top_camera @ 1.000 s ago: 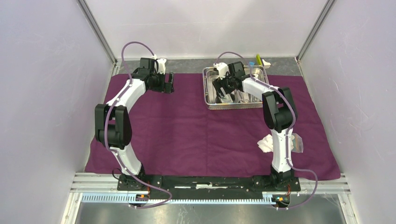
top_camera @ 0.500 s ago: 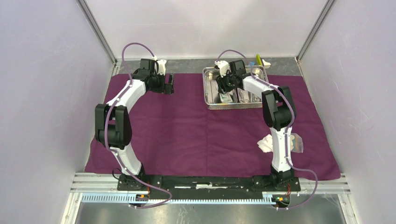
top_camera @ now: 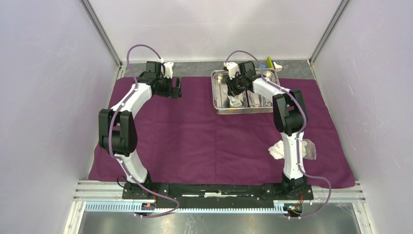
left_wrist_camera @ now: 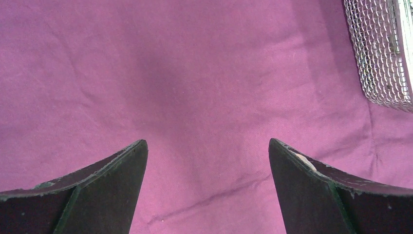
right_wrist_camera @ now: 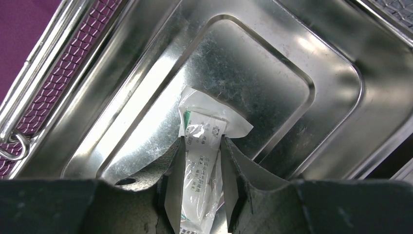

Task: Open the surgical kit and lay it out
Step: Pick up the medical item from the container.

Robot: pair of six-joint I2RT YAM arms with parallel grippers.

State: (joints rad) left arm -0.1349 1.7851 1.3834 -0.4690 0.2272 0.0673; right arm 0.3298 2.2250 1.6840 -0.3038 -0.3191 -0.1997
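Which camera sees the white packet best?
The right wrist view: the white packet sits big and close between the fingers of the right tool, in the steel tray. The top view shows only a tiny pale speck in the tray. The left wrist view misses it.

My right gripper is closing on the white packet between both fingers. The packet lies on the steel tray floor, toward its near edge, tip fanning out beyond my fingertips.

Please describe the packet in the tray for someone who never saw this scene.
On the purple cloth, a steel tray stands at the far edge. In its left compartment, between the fingers of the right gripper, lies the white packet. It alone is white with green print; around it is bare metal.
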